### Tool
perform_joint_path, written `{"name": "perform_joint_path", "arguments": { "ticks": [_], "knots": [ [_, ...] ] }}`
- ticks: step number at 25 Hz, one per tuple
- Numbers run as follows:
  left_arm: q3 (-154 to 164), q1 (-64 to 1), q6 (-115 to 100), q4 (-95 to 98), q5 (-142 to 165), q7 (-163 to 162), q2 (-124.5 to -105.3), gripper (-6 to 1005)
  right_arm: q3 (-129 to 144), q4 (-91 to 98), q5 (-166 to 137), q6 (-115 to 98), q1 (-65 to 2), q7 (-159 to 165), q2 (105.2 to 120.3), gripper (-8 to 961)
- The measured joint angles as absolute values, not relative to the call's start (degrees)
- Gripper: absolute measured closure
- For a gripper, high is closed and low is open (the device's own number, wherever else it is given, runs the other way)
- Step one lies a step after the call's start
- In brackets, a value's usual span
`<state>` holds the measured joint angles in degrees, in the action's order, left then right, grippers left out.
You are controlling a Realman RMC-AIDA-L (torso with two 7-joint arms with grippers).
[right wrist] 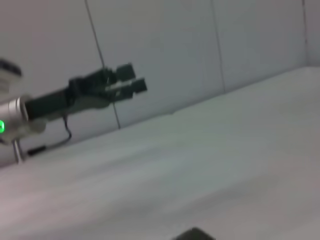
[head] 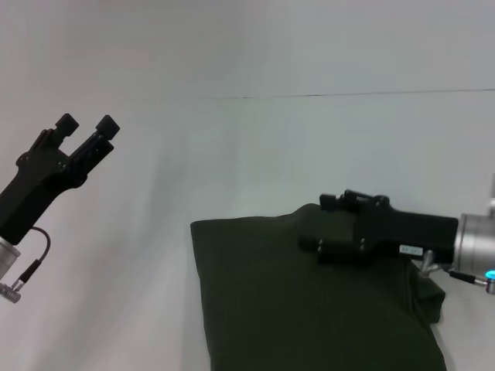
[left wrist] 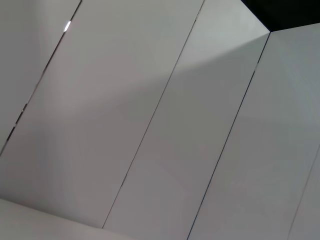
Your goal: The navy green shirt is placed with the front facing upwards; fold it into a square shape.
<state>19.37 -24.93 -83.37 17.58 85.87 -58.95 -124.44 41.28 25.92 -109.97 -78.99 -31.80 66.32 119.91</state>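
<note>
The navy green shirt (head: 294,309) lies on the white table as a folded dark olive block at the near right, plain side up, with no print showing. My right gripper (head: 315,222) reaches in from the right and sits over the shirt's far edge, its fingers spread apart and nothing seen between them. A dark sliver of the shirt (right wrist: 192,234) shows in the right wrist view. My left gripper (head: 87,125) is raised at the left, well away from the shirt, open and empty. It also appears in the right wrist view as the left gripper (right wrist: 134,78) against the wall.
The white table (head: 155,178) stretches left of and beyond the shirt to a pale panelled wall (left wrist: 160,120). A thin seam (head: 348,95) marks the table's far edge. The left wrist view holds mostly wall panels.
</note>
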Motion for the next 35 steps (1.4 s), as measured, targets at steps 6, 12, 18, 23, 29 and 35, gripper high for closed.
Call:
{"name": "perform_joint_path", "arguments": {
  "ticks": [6,12,18,23,29,35],
  "knots": [
    [19.34,-24.94,-83.36,17.57,85.87,-58.97,-124.45,72,44.26,23.45,-109.90,-73.20,-32.28,64.04,119.99,34],
    [19.33,-24.96,-83.32,17.57,85.87,-58.97,-124.45,72,46.41,21.80,-109.73,-69.23,-31.98,62.41,120.04,35],
    [19.33,-24.96,-83.30,17.57,85.87,-58.98,-124.45,72,46.48,21.12,-109.74,-67.74,-32.16,61.61,120.15,34],
    [19.44,-24.91,-83.22,17.44,85.87,-58.97,-124.45,72,46.22,21.33,-109.51,-67.89,-32.06,61.53,120.13,34],
    [19.54,-24.95,-83.25,17.08,85.86,-59.43,-124.44,73,45.94,24.84,-104.97,-77.39,-28.55,61.48,119.58,34],
    [19.55,-24.62,-83.29,16.97,85.87,-59.73,-124.44,73,45.95,25.66,-104.49,-79.11,-23.75,56.45,119.73,35]
  ]
}}
